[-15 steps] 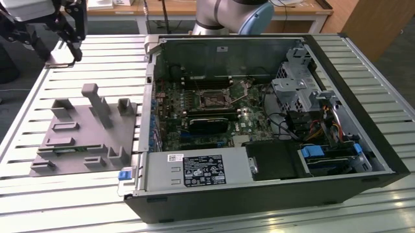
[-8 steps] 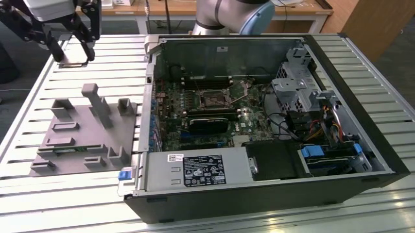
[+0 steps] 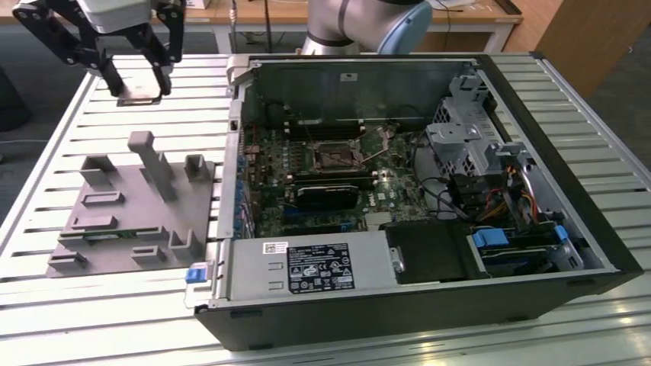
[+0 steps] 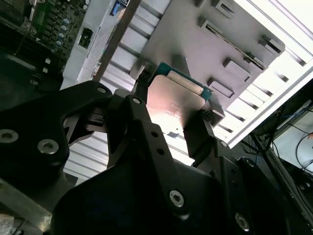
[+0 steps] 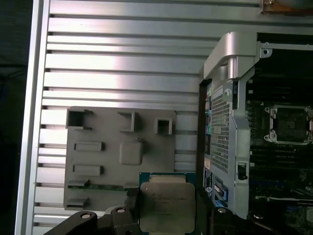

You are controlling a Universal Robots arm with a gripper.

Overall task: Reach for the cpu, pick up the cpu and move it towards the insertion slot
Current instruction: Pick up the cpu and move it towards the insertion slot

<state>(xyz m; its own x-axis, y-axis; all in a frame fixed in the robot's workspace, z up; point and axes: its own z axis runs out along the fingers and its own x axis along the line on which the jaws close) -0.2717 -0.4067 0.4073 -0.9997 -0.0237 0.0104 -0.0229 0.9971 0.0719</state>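
The cpu is a flat square chip with a silvery top, held high over the slatted table at the exterior view's far left. My gripper is shut on it, one black finger on each side. Both wrist views show the cpu clamped between the fingers, with its green edge poking out. The insertion slot is a dark square socket with a metal frame on the green board inside the open computer case, well toward the exterior view's right of the gripper. The first wrist view shows the same insertion slot.
A grey fixture plate with raised blocks and posts lies on the table below the gripper. The open computer case has upright walls. Inside it sit a black card, drive bays and loose cables. The arm's base stands behind the case.
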